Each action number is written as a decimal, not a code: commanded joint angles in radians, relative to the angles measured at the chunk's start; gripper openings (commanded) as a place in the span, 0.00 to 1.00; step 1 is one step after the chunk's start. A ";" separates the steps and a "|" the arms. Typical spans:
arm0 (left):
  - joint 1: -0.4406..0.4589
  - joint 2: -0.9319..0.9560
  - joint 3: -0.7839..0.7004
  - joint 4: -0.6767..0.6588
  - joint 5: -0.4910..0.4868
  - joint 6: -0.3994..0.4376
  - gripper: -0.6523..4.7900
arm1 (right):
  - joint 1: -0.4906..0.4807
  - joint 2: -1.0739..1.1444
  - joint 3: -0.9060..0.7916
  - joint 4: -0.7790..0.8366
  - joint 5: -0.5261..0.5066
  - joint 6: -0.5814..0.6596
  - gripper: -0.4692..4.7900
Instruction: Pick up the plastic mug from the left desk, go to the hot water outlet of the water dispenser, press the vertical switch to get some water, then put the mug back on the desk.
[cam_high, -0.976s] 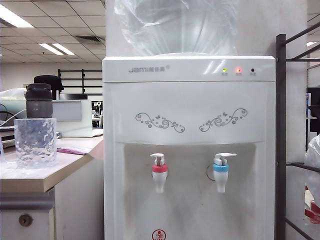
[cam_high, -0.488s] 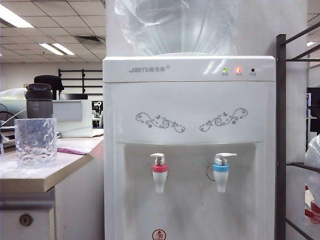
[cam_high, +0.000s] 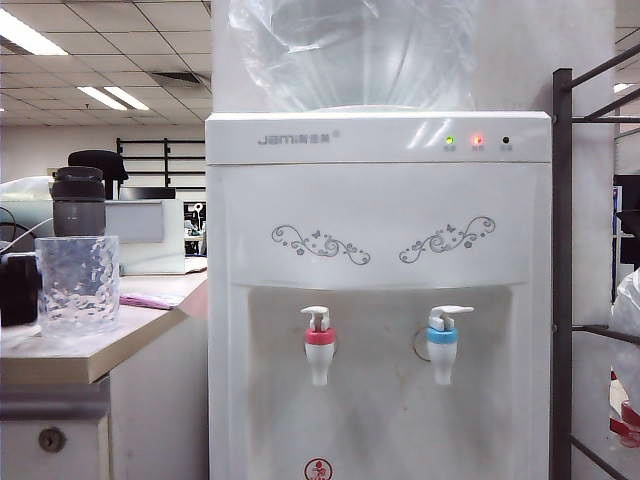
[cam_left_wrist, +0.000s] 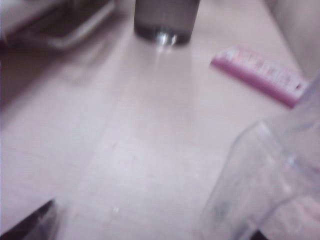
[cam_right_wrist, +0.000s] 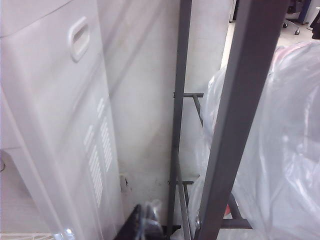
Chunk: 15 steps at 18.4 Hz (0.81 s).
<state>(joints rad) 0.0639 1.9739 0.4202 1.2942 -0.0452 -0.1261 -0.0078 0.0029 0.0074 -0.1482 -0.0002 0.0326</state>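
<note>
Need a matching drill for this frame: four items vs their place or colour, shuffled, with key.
Items
1. clear dimpled plastic mug
2. smoky-grey bottle with black lid
3. white tap with red collar
4. left gripper

Places
A. left-hand outlet in the white water dispenser recess
B. black shape at the exterior view's left edge, beside the mug
C. near the front edge of the pale beige desk
D. further back on the desk, behind the mug

Pairs: 1-C, 2-D, 3-A, 4-B
</note>
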 joint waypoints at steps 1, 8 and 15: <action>-0.001 0.028 0.034 -0.006 0.000 0.006 1.00 | 0.001 0.000 0.000 0.018 0.001 0.002 0.10; -0.001 0.049 0.076 -0.006 0.000 0.006 0.76 | 0.001 0.000 0.000 0.018 0.000 0.002 0.10; 0.000 0.049 0.076 -0.006 0.076 0.006 0.11 | 0.001 0.000 0.000 0.018 0.001 0.002 0.10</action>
<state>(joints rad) 0.0643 2.0232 0.4980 1.3209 0.0231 -0.1276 -0.0078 0.0029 0.0074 -0.1482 -0.0002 0.0330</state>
